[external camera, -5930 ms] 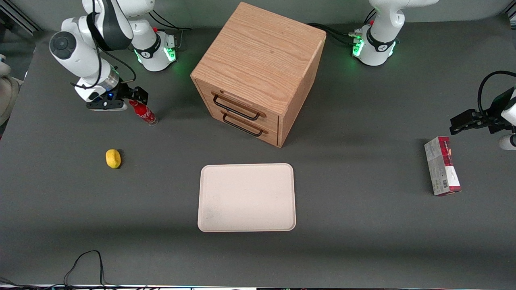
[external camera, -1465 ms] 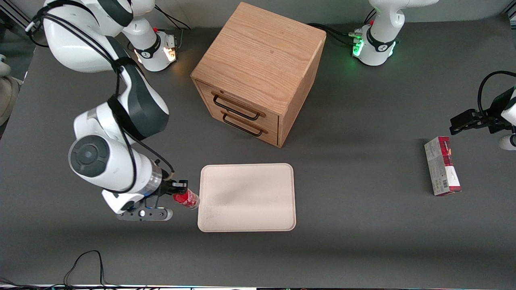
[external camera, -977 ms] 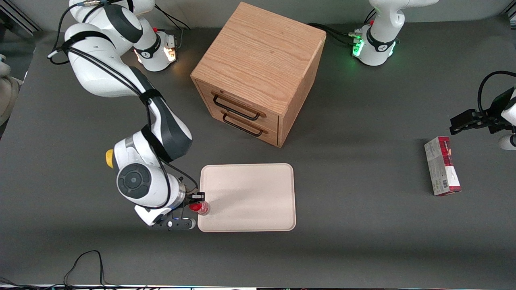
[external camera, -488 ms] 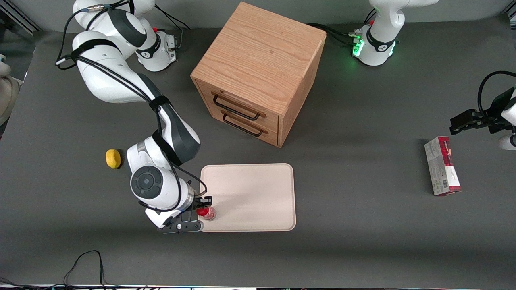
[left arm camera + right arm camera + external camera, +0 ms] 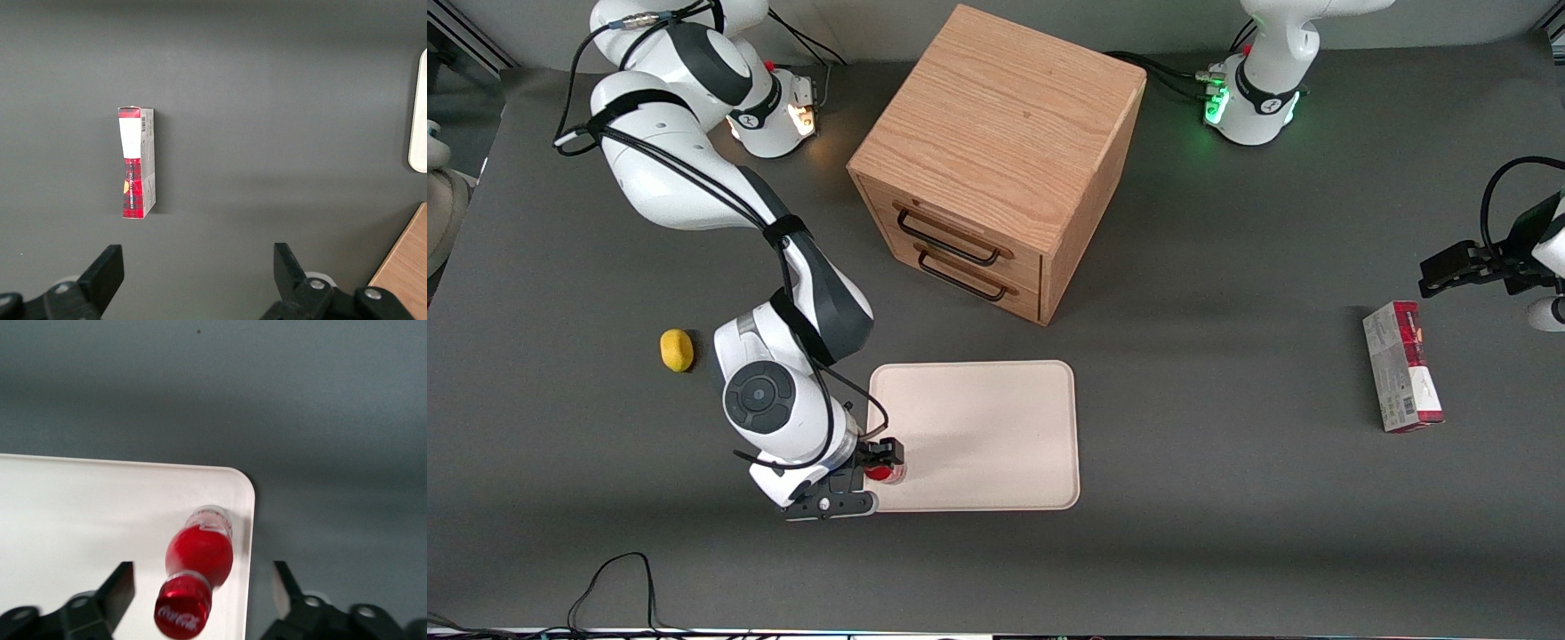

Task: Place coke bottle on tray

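From the front you see one lemon [image 5: 677, 349], then one gripper [image 5: 879, 461] with its jaws spread wide, clear of the one coke bottle [image 5: 886, 471] standing in the tray [image 5: 983, 427] corner, one cabinet [image 5: 996, 160], one carton [image 5: 1401, 378].

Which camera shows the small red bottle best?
The right wrist view: the small red bottle shows clearly, standing near the cream tray's corner between the open gripper. The front view shows a red speck; the left wrist view, nothing.
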